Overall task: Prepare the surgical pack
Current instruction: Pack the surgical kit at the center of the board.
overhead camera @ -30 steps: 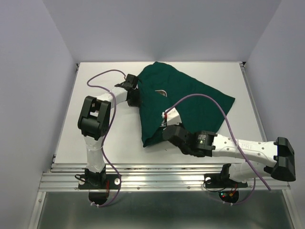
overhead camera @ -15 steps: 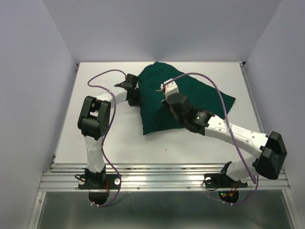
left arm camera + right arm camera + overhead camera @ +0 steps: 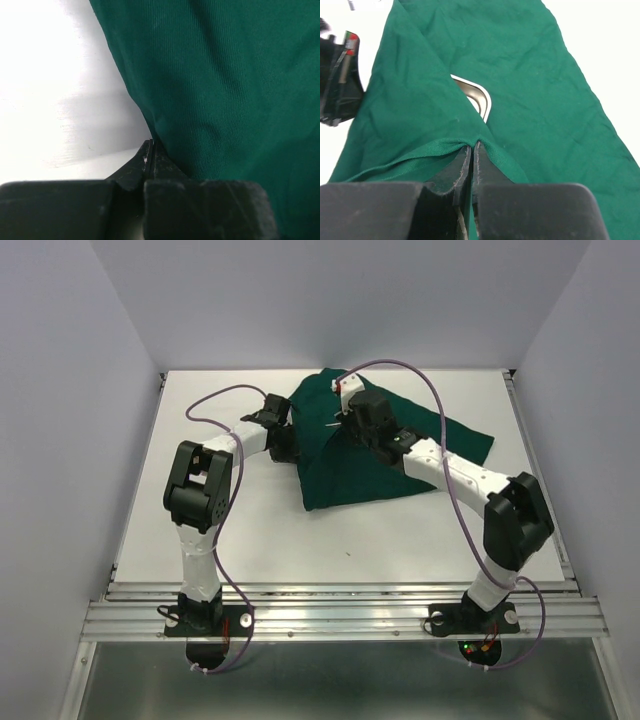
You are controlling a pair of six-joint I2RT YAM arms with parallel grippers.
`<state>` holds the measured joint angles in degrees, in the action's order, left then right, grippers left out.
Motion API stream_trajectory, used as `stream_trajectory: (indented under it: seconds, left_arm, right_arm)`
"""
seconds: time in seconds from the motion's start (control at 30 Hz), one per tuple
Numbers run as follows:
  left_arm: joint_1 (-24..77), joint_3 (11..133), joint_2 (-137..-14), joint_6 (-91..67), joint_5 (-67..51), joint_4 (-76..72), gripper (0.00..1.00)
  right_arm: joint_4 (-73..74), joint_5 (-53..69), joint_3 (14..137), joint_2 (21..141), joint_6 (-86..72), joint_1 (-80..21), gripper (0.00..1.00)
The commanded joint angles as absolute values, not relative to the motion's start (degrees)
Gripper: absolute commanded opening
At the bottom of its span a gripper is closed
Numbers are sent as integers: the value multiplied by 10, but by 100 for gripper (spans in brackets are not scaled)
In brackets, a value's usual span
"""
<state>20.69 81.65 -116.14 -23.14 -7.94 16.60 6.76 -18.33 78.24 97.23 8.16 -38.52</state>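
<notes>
The surgical pack shows as a dark green drape (image 3: 400, 455) bunched on the far half of the table. My right gripper (image 3: 345, 422) is shut on a folded edge of the drape (image 3: 545, 100), its jaws pressed together on the hem at my right gripper (image 3: 472, 145). Just beyond it a corner of the shiny steel tray (image 3: 479, 98) peeks out between two cloth folds. My left gripper (image 3: 286, 443) sits at the drape's left edge, jaws closed, with the cloth (image 3: 225, 75) running into the tips of my left gripper (image 3: 150, 145). What else lies under the drape is hidden.
The white table (image 3: 250, 530) ends in a metal rail along the near edge. Purple cables loop above both arms. The left arm's wrist (image 3: 337, 75) appears at the left of the right wrist view, close to the drape.
My right gripper has carried the drape's near corner away from the front of the table toward the far side, folding the cloth over itself. The left arm has stayed put.
</notes>
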Motion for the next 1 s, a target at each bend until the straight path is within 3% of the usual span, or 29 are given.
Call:
stream_trajectory:
  seconds: [0.0, 0.57, 0.7, 0.77, 0.8, 0.87, 0.97]
  left_arm:
    - [212, 835, -1155, -214, -91, 174, 0]
    - [212, 834, -1143, -192, -86, 181, 0]
    - [212, 834, -1139, -192, -75, 186, 0]
    - [212, 834, -1132, -192, -66, 192, 0]
    - [212, 834, -1123, -193, -54, 197, 0]
    - [211, 837, -1113, -194, -40, 208, 0]
    - [207, 842, -1089, -204, -7, 226, 0]
  right_arm:
    - [6, -132, 834, 997, 96, -359, 1]
    - [7, -44, 955, 1160, 85, -293, 1]
    - [9, -32, 984, 1200, 71, -281, 5]
    - [11, -31, 1004, 1232, 65, -275, 17]
    - [15, -35, 1033, 1244, 62, -275, 44]
    - [39, -41, 1070, 1284, 49, -262, 69]
    - [68, -47, 1125, 1303, 26, -257, 70]
